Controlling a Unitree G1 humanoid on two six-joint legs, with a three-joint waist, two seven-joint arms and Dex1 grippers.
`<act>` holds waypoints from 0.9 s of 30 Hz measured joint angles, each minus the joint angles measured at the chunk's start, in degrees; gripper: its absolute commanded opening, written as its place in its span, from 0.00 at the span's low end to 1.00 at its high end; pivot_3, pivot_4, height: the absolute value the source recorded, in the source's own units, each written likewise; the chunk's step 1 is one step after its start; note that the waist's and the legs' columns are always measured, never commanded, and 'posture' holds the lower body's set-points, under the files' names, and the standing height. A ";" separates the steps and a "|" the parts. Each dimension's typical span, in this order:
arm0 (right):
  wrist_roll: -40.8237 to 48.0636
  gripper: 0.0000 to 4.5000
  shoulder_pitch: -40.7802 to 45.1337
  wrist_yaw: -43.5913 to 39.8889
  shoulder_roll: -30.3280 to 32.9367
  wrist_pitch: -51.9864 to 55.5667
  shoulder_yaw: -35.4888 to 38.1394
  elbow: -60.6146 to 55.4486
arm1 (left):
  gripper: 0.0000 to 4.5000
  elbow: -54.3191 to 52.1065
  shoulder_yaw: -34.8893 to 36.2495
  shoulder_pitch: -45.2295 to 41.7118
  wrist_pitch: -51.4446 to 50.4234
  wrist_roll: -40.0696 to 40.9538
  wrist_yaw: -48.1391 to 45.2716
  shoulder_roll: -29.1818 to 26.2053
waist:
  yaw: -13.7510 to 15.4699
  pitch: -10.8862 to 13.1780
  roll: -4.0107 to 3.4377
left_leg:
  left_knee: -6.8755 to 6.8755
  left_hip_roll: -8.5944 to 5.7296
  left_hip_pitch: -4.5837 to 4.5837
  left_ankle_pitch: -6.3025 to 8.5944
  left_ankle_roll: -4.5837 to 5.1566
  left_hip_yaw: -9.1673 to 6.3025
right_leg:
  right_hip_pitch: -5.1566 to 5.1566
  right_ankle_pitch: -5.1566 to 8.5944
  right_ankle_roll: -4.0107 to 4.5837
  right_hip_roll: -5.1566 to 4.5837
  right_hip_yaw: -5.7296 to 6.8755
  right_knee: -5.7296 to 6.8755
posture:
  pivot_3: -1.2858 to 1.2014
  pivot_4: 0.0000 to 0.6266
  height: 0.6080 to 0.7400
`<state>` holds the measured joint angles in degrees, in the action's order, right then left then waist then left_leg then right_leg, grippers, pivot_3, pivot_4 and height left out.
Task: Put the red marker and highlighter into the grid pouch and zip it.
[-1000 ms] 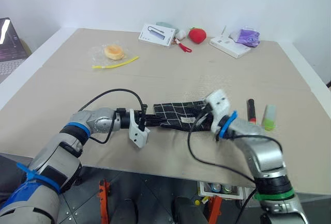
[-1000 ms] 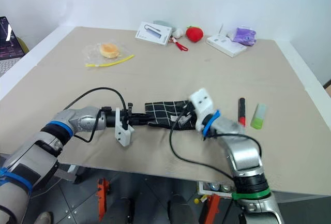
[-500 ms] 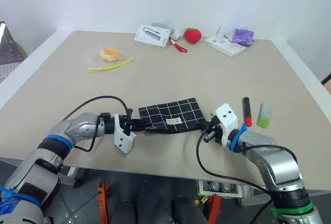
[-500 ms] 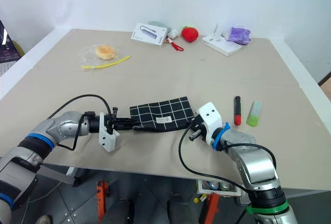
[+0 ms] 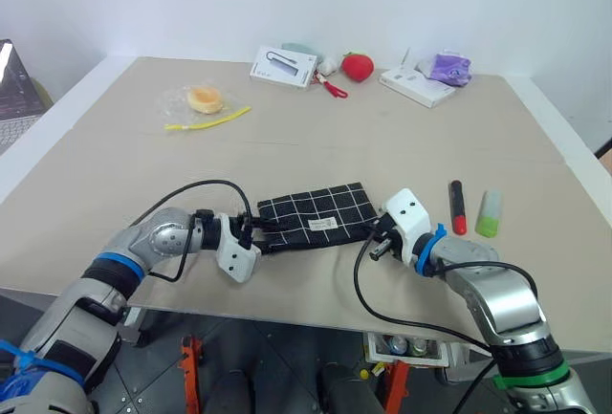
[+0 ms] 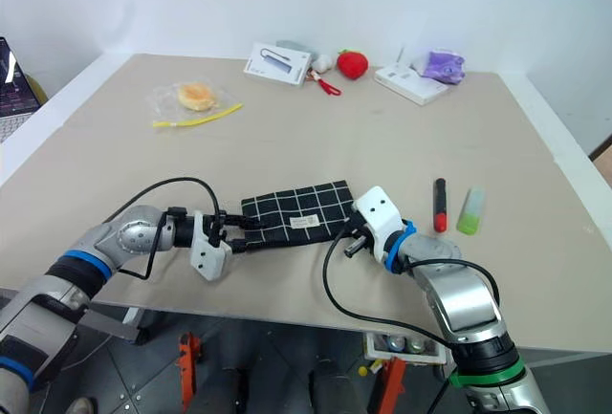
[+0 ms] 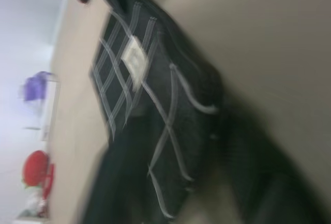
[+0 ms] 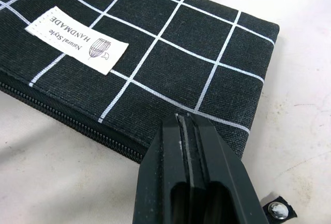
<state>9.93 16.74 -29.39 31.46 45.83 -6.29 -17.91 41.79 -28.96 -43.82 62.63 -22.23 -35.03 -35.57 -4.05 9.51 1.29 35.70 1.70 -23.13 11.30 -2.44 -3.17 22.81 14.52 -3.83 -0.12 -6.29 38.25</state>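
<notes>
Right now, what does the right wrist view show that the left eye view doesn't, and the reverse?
Right wrist view alone: the words on the pouch label, the zipper teeth along its edge, and the right gripper shut, its tip over the pouch's zipper edge. Left eye view alone: the marker and highlighter lying on the table, outside the pouch, plus the left gripper at its other end. Both: pouch and right gripper.
</notes>
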 measured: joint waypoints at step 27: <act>-0.75 0.00 0.58 0.93 -1.09 0.10 -0.02 0.58 | 0.00 8.21 -1.29 -5.39 3.17 -5.72 6.42 7.81 | 0.55 -0.08 -0.03 | -0.08 -0.03 0.16 -0.01 0.01 -0.02 | -0.21 -0.04 -0.06 0.01 -0.05 -0.15 | 0.52 0.24 0.95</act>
<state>9.17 17.32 -28.46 30.36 45.94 -6.31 -17.33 49.99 -30.25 -49.21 65.80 -27.95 -28.62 -27.76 -3.50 9.43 1.26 35.62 1.67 -22.97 11.29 -2.43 -3.19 22.60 14.49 -3.90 -0.11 -6.35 38.10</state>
